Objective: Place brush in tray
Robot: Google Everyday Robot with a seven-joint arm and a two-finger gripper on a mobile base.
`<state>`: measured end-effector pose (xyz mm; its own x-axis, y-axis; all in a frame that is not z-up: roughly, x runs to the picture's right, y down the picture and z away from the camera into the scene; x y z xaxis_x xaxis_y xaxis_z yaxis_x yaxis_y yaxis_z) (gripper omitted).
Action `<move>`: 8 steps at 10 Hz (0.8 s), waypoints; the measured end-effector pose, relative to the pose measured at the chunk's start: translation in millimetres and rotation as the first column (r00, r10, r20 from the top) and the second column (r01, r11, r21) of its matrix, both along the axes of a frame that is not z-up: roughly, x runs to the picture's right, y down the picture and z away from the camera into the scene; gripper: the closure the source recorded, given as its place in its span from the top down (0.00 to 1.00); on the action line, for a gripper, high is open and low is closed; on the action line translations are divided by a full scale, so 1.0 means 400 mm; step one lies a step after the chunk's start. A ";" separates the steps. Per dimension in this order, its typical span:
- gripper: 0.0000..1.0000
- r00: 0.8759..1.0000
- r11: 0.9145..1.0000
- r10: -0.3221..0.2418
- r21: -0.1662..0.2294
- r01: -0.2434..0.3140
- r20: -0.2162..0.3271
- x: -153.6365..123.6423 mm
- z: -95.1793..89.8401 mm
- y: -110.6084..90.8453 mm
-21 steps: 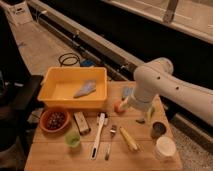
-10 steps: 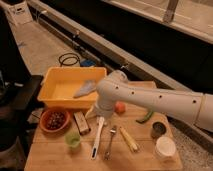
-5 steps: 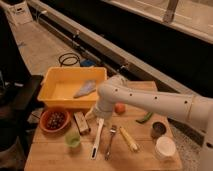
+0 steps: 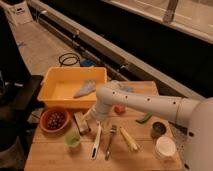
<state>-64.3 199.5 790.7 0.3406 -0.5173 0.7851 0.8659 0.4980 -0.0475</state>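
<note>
The brush (image 4: 96, 141) lies on the wooden table (image 4: 50, 157), white handle running near-far, between a green cup and a fork. The yellow tray (image 4: 50, 82) stands at the table's back left with a grey cloth (image 4: 85, 89) in it. My gripper (image 4: 94, 118) hangs from the white arm (image 4: 145, 104), low over the table just in front of the tray's front wall, right at the brush's far end. The arm hides part of the tray's right corner.
An orange-red bowl (image 4: 55, 120) sits left of the gripper, with a wooden block (image 4: 81, 123) and a green cup (image 4: 73, 139) close by. A fork (image 4: 111, 141), a yellow corn-like stick (image 4: 129, 139), a dark can (image 4: 158, 129) and a white cup (image 4: 164, 147) lie to the right.
The arm has swung from the table's right side to the left and come down, bringing the gripper to the far end of the brush. The brush has not moved.
</note>
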 end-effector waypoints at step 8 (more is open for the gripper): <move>0.80 0.990 0.994 0.094 -0.044 -0.099 -0.101 0.093 0.074 0.030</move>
